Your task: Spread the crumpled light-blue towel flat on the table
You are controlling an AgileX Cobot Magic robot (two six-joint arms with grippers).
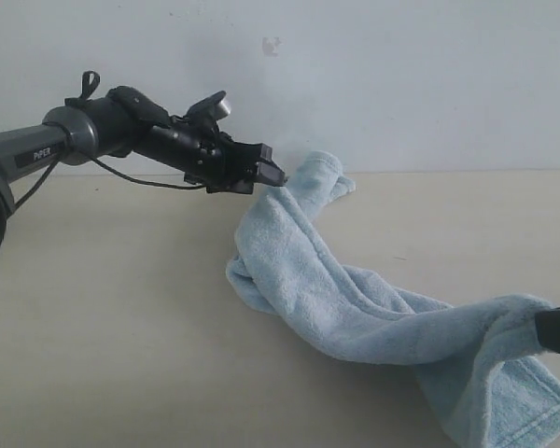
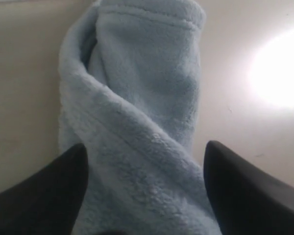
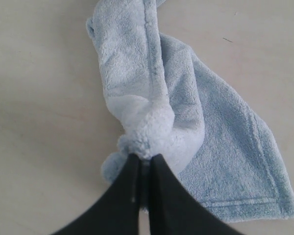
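Towel (image 1: pixel 355 299): crumpled across my worktop (image 1: pixel 121 327).
Left jaws: I see them wide, straddling one end.
Right jaws: pinched on bunched fold.

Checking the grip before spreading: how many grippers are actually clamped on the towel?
1. The right gripper is shut on a bunched fold at one end of the towel; the left gripper stands open astride the other end.

Far side: plain off-white wall (image 1: pixel 401 84) w/ small grey scuff (image 1: pixel 272 45) high up, approx mid-scene. Pale beige table (image 1: pixel 103 308) runs to wall's foot. Light soft, even; bright glare patch (image 2: pixel 279 68) on table in left wrist view.
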